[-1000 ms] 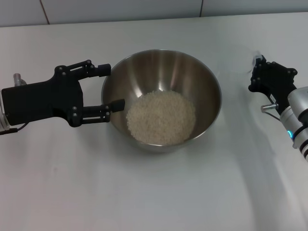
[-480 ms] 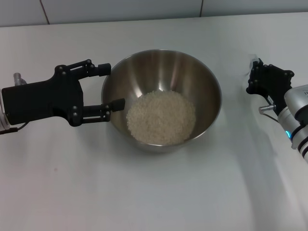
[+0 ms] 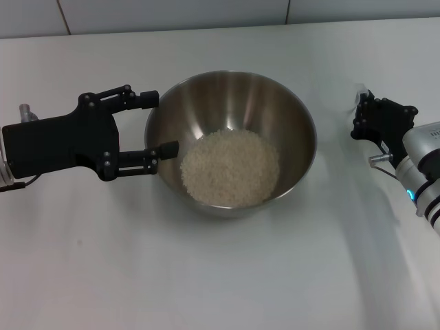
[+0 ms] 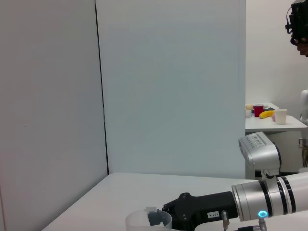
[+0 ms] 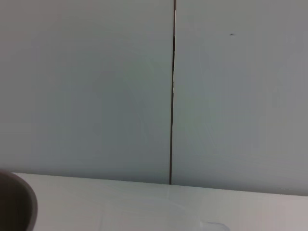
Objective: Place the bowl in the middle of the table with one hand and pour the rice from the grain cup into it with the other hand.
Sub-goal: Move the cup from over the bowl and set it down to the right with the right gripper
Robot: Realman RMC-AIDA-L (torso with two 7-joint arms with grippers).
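Steel bowl [image 3: 231, 143], rice [image 3: 230, 167] heaped inside, sits mid-table [image 3: 220, 275]. The left gripper [image 3: 155, 124] stands spread beside its left rim. Far right, the right gripper [image 3: 364, 113] is beside the clear cup [image 4: 148, 221]; its jaws are nearly closed.

— How is the scene viewed from the head?
— The plain white table [image 3: 227, 275] is seen from above.
— And the wrists?
— Low, level views are given; the table edge [image 4: 120, 183] and back wall are shared.
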